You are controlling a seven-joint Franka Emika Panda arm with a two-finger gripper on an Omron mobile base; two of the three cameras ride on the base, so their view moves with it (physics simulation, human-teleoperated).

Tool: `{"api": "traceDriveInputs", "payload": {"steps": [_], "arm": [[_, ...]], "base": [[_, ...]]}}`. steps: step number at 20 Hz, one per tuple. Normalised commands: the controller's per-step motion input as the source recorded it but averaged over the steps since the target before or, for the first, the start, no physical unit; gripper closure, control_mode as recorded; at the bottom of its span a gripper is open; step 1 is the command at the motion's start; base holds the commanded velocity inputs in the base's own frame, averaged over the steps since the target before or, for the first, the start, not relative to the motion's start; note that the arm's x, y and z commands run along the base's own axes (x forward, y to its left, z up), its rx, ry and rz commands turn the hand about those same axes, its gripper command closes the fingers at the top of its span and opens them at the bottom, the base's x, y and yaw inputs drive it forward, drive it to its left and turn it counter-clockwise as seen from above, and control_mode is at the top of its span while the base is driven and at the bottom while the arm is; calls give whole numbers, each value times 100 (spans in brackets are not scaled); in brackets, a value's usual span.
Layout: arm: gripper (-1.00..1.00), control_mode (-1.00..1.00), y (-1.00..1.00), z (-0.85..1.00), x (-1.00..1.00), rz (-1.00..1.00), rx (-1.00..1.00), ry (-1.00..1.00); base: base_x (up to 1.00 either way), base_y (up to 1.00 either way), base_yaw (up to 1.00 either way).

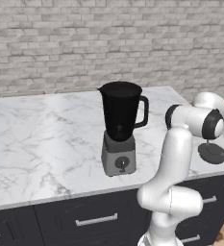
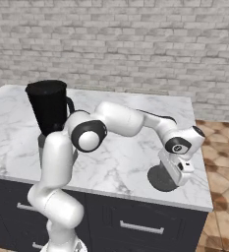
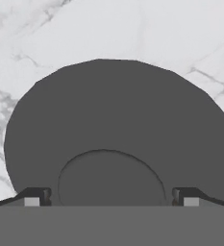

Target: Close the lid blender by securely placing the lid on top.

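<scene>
The blender point(image 1: 120, 127) stands on the marble counter: a black jar with an open mouth and side handle, on a grey base with a dark dial. In the right base view the blender point(image 2: 48, 110) is partly behind my arm. The lid point(image 1: 213, 153), a flat dark grey disc, lies on the counter near the right end. My gripper point(image 2: 174, 176) hangs just above the lid point(image 2: 158, 180), pointing down at it. In the hand view the lid point(image 3: 113, 110) has a raised round knob point(image 3: 111, 178), and my gripper point(image 3: 111, 199) is open with a fingertip on each side of the knob.
A grey brick wall point(image 1: 84, 43) runs behind the counter. The counter's right edge point(image 2: 199, 162) is close beside the lid, with tiled floor below. Dark drawer fronts point(image 1: 94, 218) sit under the counter.
</scene>
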Motion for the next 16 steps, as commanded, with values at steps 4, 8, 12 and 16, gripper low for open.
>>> {"api": "traceDriveInputs", "payload": {"steps": [4, 8, 12, 16], "arm": [[-100, -100, 28, -21, 0, 0, 0, 0], [-100, -100, 27, -36, 0, 0, 0, 0], [-100, -100, 25, -63, 0, 1, -4, 4], [-100, -100, 32, -70, 3, 2, -5, 9]], "base": [[0, 0, 0], [0, 0, 0], [0, 0, 0], [0, 0, 0]]}}
